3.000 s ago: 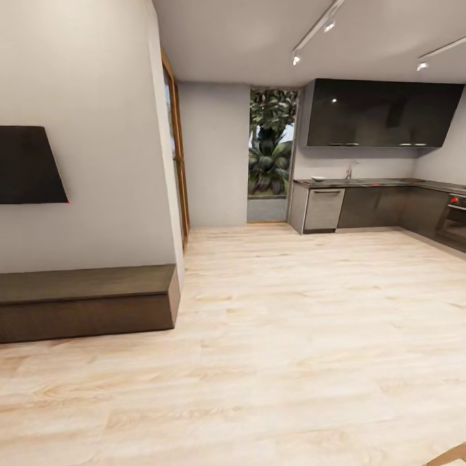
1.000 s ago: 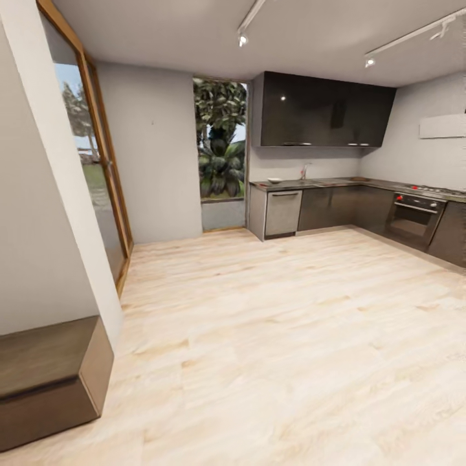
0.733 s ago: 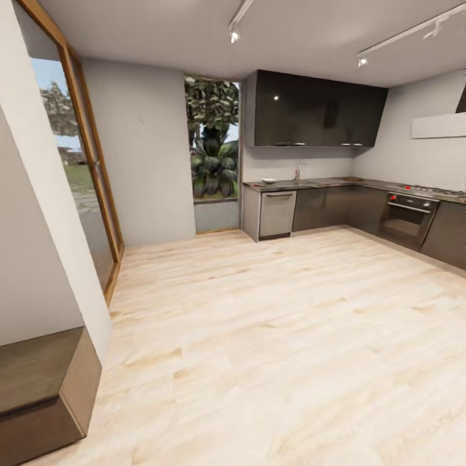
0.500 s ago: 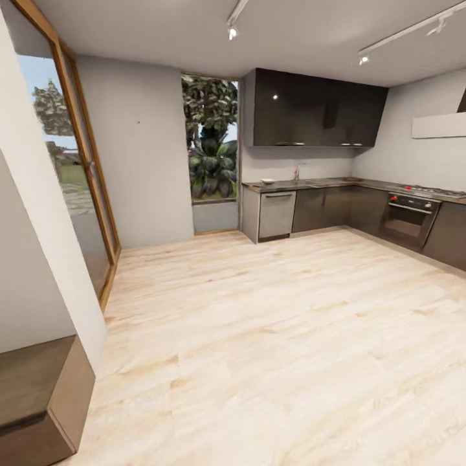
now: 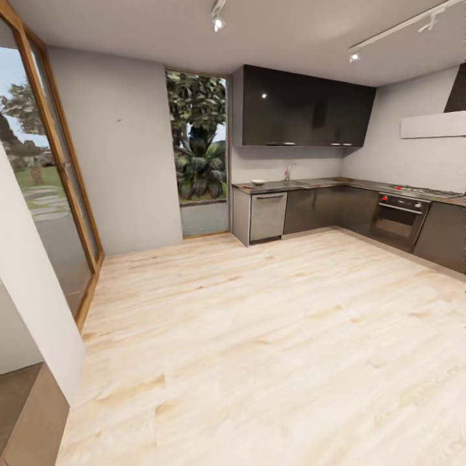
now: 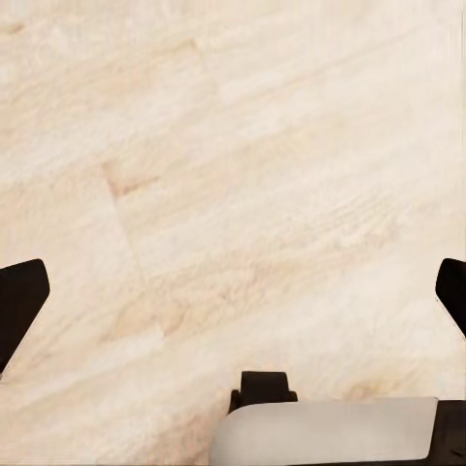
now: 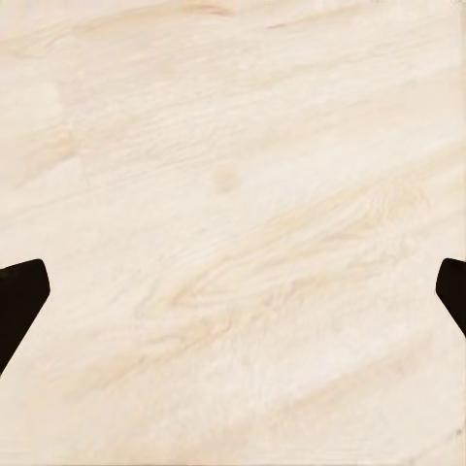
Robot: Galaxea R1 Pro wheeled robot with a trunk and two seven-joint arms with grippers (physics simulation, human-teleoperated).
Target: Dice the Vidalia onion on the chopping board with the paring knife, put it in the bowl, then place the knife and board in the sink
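I am looking across a wide floor of pale wooden planks [image 5: 259, 336] toward the kitchen at the far side of the room. The long grey L-shaped bench [image 5: 336, 184] is running along the back wall and turning down the right wall, over dark cabinet fronts [image 5: 323, 208]. A small white bowl [image 5: 257, 182] is sitting on the bench near its left end, above a grey steel appliance door [image 5: 268, 217]. Just right of the bowl, a thin chrome faucet [image 5: 287, 173] is marking the grey sink, whose basin is too distant to make out; the Vidalia onion, the chopping board and the paring knife cannot be told at this range. A black oven with red knobs [image 5: 397, 215] is standing in the right run of cabinets, and glossy black wall cupboards [image 5: 301, 116] are hanging above the bench. A tall window with green foliage [image 5: 197, 145] is standing left of the kitchen, and a wood-framed glass door [image 5: 48, 194] is filling the left wall.

My left claw [image 6: 233, 301] is hanging spread wide above the plank floor, pinching nothing. My right claw [image 7: 233, 301] is likewise spread wide over bare planks, holding nothing.
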